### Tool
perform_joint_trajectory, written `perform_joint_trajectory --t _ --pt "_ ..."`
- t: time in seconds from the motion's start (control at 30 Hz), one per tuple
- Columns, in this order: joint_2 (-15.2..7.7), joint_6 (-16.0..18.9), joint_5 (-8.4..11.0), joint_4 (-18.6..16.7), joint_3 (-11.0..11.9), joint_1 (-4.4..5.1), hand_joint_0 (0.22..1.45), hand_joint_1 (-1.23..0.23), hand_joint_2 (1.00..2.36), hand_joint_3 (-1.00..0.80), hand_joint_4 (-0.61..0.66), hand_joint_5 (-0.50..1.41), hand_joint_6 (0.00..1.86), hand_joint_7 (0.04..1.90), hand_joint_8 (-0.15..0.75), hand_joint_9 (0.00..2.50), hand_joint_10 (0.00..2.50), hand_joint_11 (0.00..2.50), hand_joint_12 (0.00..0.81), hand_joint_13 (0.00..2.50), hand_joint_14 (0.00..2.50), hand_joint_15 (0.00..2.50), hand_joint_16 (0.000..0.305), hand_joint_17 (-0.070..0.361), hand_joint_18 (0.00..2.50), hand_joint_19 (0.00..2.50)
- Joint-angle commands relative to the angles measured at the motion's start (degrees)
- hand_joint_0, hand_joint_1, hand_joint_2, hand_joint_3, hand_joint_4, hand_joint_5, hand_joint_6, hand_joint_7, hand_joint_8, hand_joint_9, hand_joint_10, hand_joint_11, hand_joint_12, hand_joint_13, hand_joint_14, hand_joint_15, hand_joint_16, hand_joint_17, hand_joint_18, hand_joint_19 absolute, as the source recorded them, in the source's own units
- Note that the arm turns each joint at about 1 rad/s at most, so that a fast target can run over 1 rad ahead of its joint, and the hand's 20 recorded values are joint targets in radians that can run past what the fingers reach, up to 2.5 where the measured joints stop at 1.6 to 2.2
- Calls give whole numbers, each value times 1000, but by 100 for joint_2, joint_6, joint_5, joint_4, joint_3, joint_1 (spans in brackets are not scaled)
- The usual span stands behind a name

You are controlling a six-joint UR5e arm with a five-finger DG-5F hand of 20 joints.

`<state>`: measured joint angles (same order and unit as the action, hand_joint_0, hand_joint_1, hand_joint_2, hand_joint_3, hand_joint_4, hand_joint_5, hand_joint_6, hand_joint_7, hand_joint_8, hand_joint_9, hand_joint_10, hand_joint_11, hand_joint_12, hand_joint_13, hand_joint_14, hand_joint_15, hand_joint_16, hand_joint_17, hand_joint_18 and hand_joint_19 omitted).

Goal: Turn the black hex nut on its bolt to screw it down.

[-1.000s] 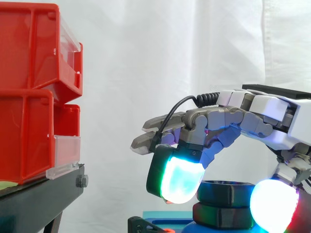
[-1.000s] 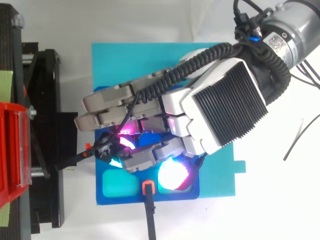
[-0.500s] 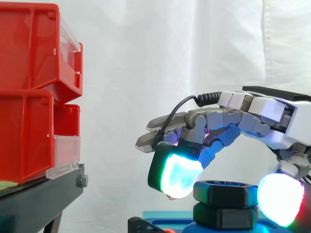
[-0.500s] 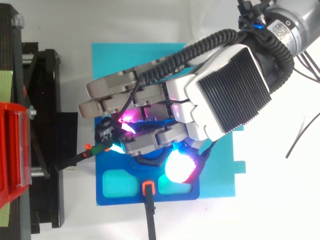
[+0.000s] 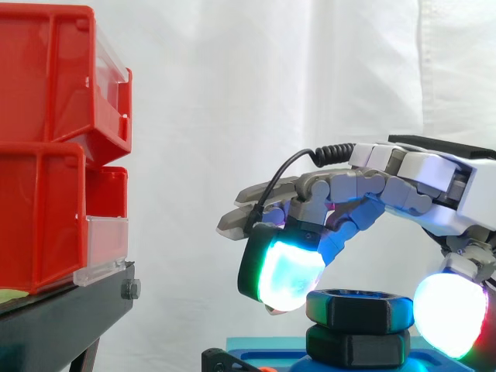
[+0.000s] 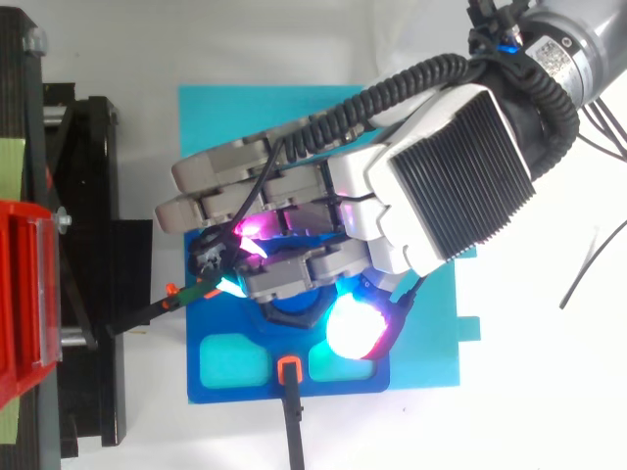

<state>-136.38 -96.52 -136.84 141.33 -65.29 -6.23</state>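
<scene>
Hovers at lower right of the side view as a hand [image 5: 403, 186] arched directly over the black hex nut [image 5: 358, 308], standing above the blue fixture [image 6: 235, 394] with its turning axis vertical; cannot tell whether clamped on it or merely bracketing it.

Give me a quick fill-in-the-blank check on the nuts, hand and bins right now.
1. The top nut sits on a lower nut; both are coloured ____.
2. In the side view, the hand comes in from the ____ edge.
3. The bins are ____ and rest on a black stand.

Missing words: black; right; red.
</scene>
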Motion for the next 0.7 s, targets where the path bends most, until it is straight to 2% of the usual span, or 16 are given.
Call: perform_joint_trajectory --t 0.0,0.2,0.3,0.37,0.53,0.67 --pt "6 107 0 9 16 25 437 -295 1000 -500 364 -77 502 1217 331 975 8 286 398 563 0 16 62 139 499 116" --pt "6 345 17 0 78 95 433 -307 1000 -500 377 -87 503 1146 333 970 8 271 401 561 0 14 62 140 502 106" --pt "-3 380 17 18 148 130 433 -373 1000 -500 385 -98 503 1093 328 950 8 264 403 562 0 17 62 140 504 106" --pt "-3 494 26 53 262 201 447 -426 1000 -500 380 -104 503 1071 317 929 7 263 396 552 0 12 61 137 494 105" --pt "-3 521 158 0 262 297 477 -491 1000 -500 368 -113 503 1033 307 899 8 260 383 531 0 14 58 130 470 119" --pt "-3 521 175 -97 262 324 477 -478 1000 -500 369 -113 503 1042 305 886 9 256 382 525 0 17 58 130 469 120"
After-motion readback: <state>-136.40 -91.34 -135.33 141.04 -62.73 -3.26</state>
